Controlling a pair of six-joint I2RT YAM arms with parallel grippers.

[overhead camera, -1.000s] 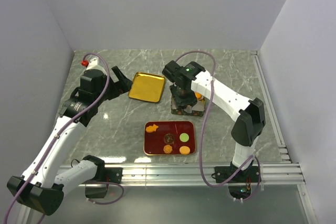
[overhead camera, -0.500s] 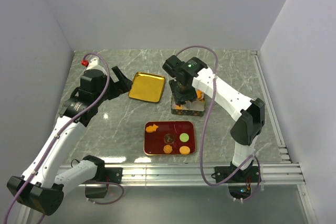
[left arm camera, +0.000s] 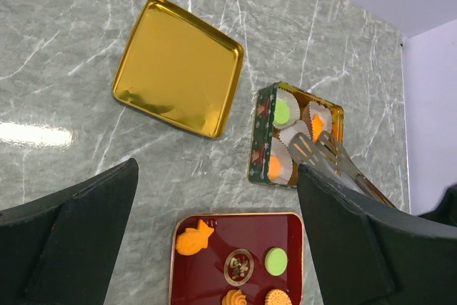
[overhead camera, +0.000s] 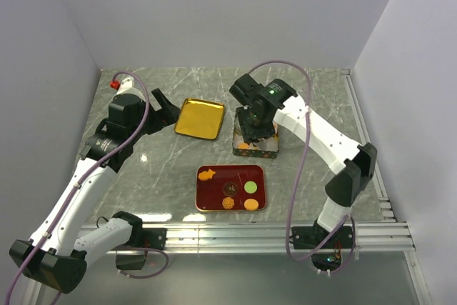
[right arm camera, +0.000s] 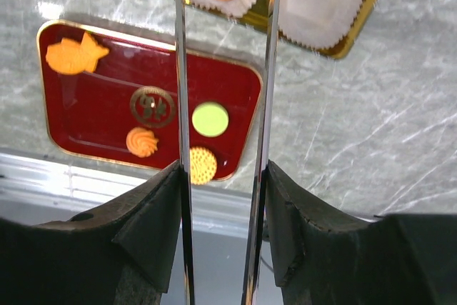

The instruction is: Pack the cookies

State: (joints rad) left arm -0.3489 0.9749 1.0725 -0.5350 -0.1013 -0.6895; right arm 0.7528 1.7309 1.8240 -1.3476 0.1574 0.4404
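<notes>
Several cookies lie on the red tray [overhead camera: 214, 189]: an orange fish [overhead camera: 207, 173], a green disc [overhead camera: 250, 186], an orange swirl [overhead camera: 228, 203] and a dotted orange round [overhead camera: 250, 204]. The green tin [overhead camera: 267, 152] holds white paper cups; a green cookie [left arm camera: 282, 111] and two orange ones [left arm camera: 275, 168] [left arm camera: 317, 128] sit in them. My right gripper [overhead camera: 255, 123] hovers over the tin, part open on metal tongs [right arm camera: 181, 69], whose tips [left arm camera: 311, 149] hang above the cups. My left gripper [overhead camera: 163, 112] stands open and empty beside the gold lid.
A gold square lid [overhead camera: 200, 118] lies on the marble table left of the tin. A red-capped part of my left arm shows at the back left. The table's rail [overhead camera: 285, 230] runs just in front of the tray.
The right arm has shifted slightly to the right over the tin, with the tongs in it. The left arm has not moved.
</notes>
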